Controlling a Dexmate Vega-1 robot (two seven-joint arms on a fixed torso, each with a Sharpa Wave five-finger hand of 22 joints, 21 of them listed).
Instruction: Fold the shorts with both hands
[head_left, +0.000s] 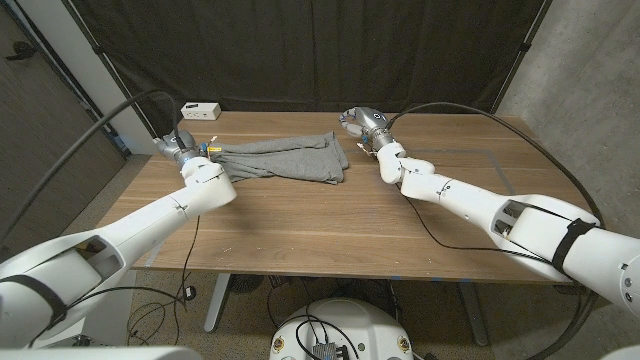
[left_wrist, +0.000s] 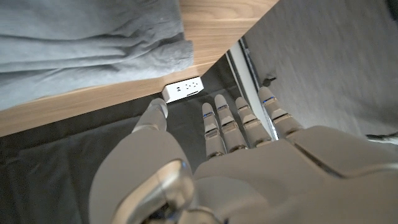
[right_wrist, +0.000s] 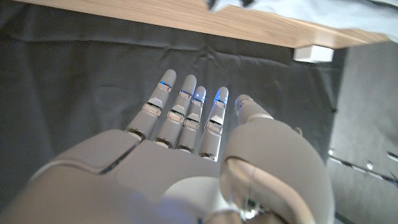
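Head view: grey shorts (head_left: 285, 158), bunched upper centre on the surface (head_left: 330, 230), look soft, light and limp; corners suit pinching. Left robot hand (head_left: 181, 145) and right robot hand (head_left: 360, 122) flank them, fingers extended, holding nothing.

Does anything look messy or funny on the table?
The grey shorts lie bunched and wrinkled at the table's far side, not folded neatly yet. Both hands sit beside them with fingers out, holding nothing. Nothing looks spilled or broken.

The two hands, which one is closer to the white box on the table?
The left hand, at the shorts' left end; the white box sits just behind it, while the right hand is farther away.
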